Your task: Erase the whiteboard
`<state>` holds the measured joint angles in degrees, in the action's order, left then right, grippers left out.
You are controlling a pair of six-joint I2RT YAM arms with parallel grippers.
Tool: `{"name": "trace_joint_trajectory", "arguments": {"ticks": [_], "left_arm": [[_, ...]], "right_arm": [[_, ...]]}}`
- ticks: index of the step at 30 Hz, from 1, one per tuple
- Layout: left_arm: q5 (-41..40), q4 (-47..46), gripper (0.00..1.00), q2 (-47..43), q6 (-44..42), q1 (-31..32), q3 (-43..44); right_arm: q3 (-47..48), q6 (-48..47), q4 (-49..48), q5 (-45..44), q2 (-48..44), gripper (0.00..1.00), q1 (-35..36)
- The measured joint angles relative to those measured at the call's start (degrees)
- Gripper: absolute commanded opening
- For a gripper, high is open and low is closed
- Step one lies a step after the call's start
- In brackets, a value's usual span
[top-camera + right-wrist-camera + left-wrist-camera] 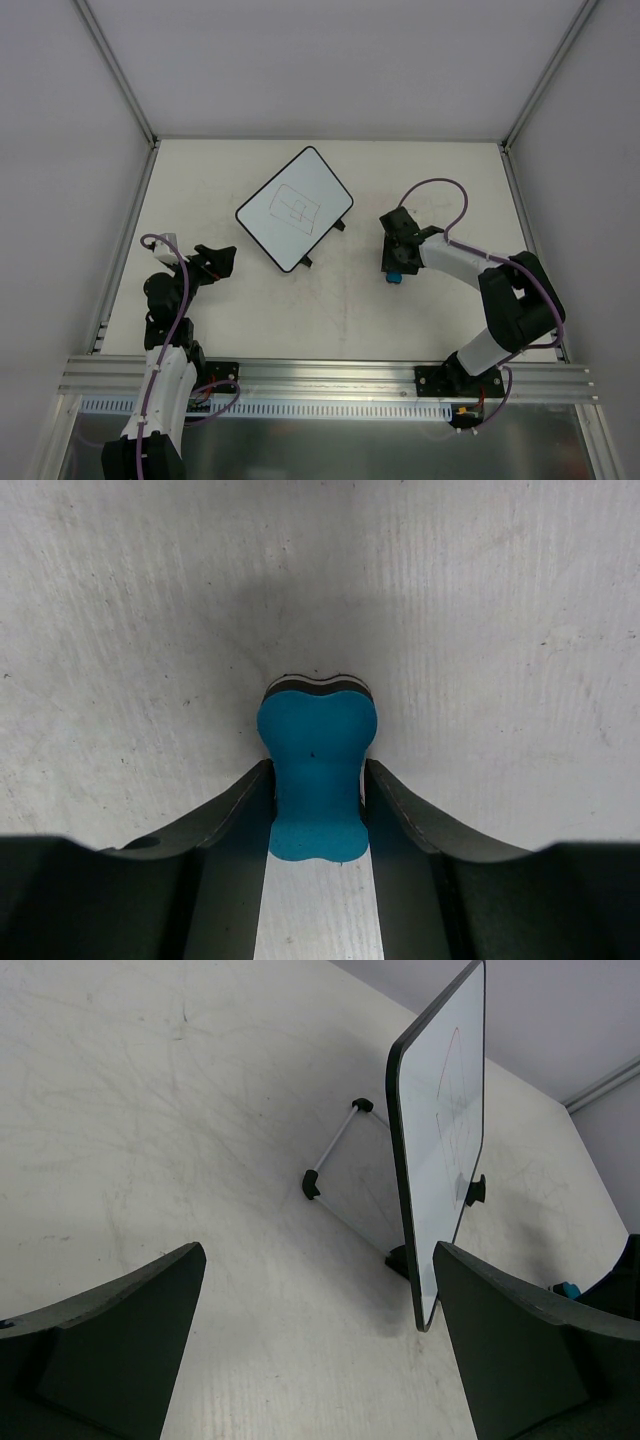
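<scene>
2 fingers of the right gripper point(318, 780) clamp the blue eraser point(316, 730) at its narrow waist, on the table point(400, 330). The left gripper point(318, 1255) hangs with jaws wide apart, facing the whiteboard point(295, 208), which sits mid-table, well apart from the eraser.

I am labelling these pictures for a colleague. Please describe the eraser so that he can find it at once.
Start at the black-rimmed whiteboard near the middle of the table. To its right, the right gripper points down at the tabletop; the blue eraser sits between its jaws. It is the only blue thing, small and waisted like a bone.
</scene>
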<state>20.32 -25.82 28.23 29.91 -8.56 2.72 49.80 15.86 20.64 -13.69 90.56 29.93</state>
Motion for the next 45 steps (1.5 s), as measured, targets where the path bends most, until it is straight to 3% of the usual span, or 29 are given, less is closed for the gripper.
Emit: {"name": "trace_joint_trajectory", "arguments": {"ticks": [12, 19, 22, 25, 30, 37, 41, 45], "left_arm": [[0.00, 0.00, 0.99, 0.00, 0.00, 0.00, 0.00], [0.00, -0.02, 0.99, 0.20, 0.00, 0.00, 0.00], [0.00, -0.02, 0.99, 0.50, 0.00, 0.00, 0.00], [0.00, -0.02, 0.99, 0.63, 0.00, 0.00, 0.00], [0.00, -0.04, 0.99, 0.63, 0.00, 0.28, 0.00], [0.02, -0.04, 0.99, 0.39, 0.00, 0.33, 0.00], [0.13, -0.02, 0.99, -2.51, 0.09, 0.33, 0.00], [0.52, -1.42, 0.99, -6.62, 0.90, 0.33, 0.00]], "right_arm": [[0.13, -0.04, 0.04, -0.02, -0.50, 0.48, 0.28], [0.74, -0.07, 0.20, -0.02, -0.52, 0.44, 0.39], [0.76, -0.07, 0.20, -0.04, -0.52, 0.37, 0.44], [0.79, -0.09, 0.20, 0.00, -0.50, 0.36, 0.46], [1.33, -0.22, 0.31, 0.00, -0.50, 0.24, 0.46], [1.73, -0.55, 0.39, 0.04, -0.57, 0.22, 0.61], [3.32, -2.05, 1.31, 0.11, -2.21, 0.03, 1.62], [8.28, -4.20, 1.99, 0.85, -3.76, 0.00, 2.64]]}}
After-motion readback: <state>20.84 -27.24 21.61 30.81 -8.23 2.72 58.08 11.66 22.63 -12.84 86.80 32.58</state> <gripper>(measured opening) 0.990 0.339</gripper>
